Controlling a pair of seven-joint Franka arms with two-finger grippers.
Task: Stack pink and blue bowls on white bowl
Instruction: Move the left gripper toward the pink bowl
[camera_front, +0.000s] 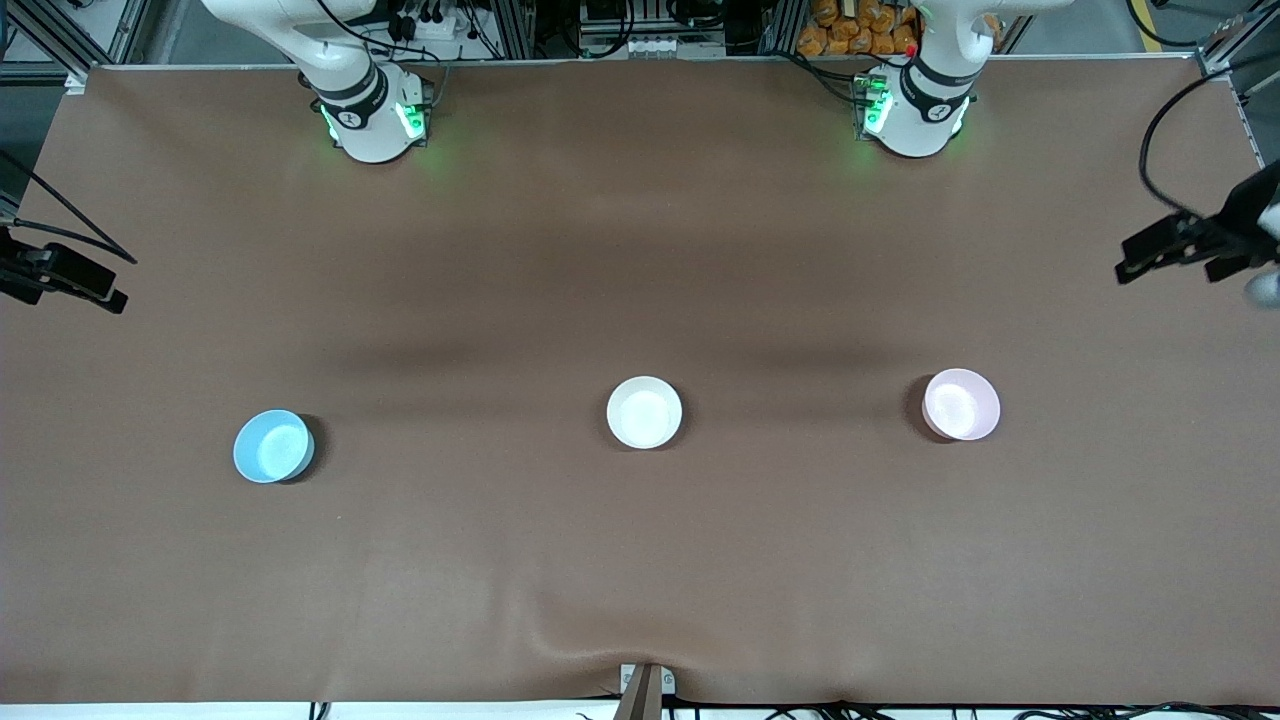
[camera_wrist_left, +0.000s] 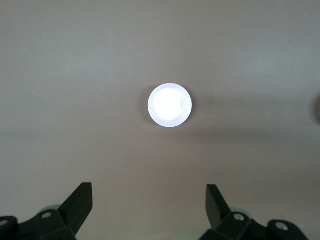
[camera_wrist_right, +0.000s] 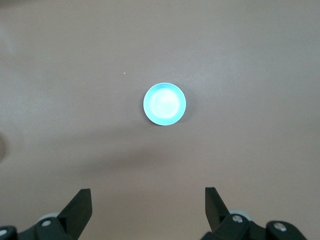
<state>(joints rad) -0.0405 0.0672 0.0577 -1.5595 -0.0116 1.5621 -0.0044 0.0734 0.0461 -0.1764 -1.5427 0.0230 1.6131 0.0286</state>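
Note:
Three bowls stand apart in a row on the brown table. The white bowl (camera_front: 644, 412) is in the middle. The blue bowl (camera_front: 273, 446) is toward the right arm's end and the pink bowl (camera_front: 961, 404) toward the left arm's end. My left gripper (camera_wrist_left: 149, 192) is open and empty, high over the table, looking down on a pale glaring bowl (camera_wrist_left: 170, 105), the pink one by its place. My right gripper (camera_wrist_right: 148, 196) is open and empty, high over the blue bowl (camera_wrist_right: 165, 104). Both grippers show in the front view.
The two arm bases (camera_front: 372, 120) (camera_front: 915, 115) stand at the table's edge farthest from the front camera. My black grippers with cables reach in at both ends of the table (camera_front: 62, 275) (camera_front: 1185, 245). A small clamp (camera_front: 645, 688) sits at the nearest edge.

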